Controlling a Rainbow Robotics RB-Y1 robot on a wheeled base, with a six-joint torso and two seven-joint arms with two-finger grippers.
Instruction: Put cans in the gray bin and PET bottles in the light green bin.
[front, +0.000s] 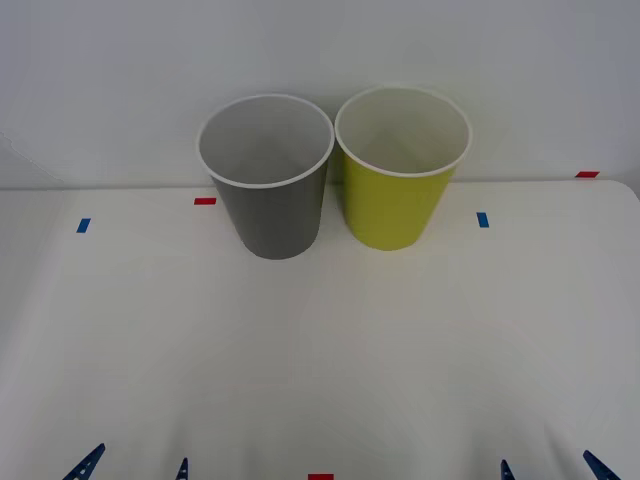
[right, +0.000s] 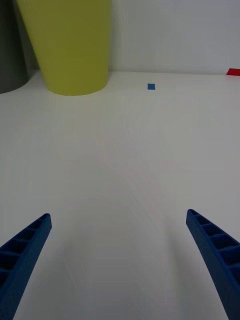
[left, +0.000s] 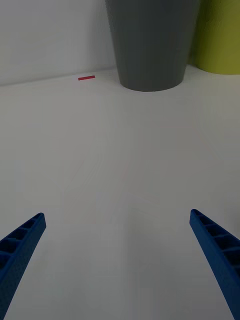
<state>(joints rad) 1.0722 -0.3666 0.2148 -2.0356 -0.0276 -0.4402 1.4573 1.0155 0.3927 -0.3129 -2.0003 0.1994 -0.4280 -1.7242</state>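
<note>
A: What is the biggest thing here?

B: The white table (front: 320, 360). Two tall round bins stand upright on it, at the far side by the wall.

A: Which bins?

B: The gray bin (front: 268, 180) is on the left. The light green bin (front: 400, 170) is on the right, just beside it. Their white rims almost touch.

A: What is inside them?

B: I see only pale walls inside each. The bottoms are hidden.

A: And the grippers?

B: The left gripper (front: 133, 466) and the right gripper (front: 550, 466) wait low at the near edge, well apart from the bins. Each has its blue fingers spread wide, holding nothing.

A: Anything smaller?

B: Little red and blue tape marks (front: 205, 201) on the table.
</note>
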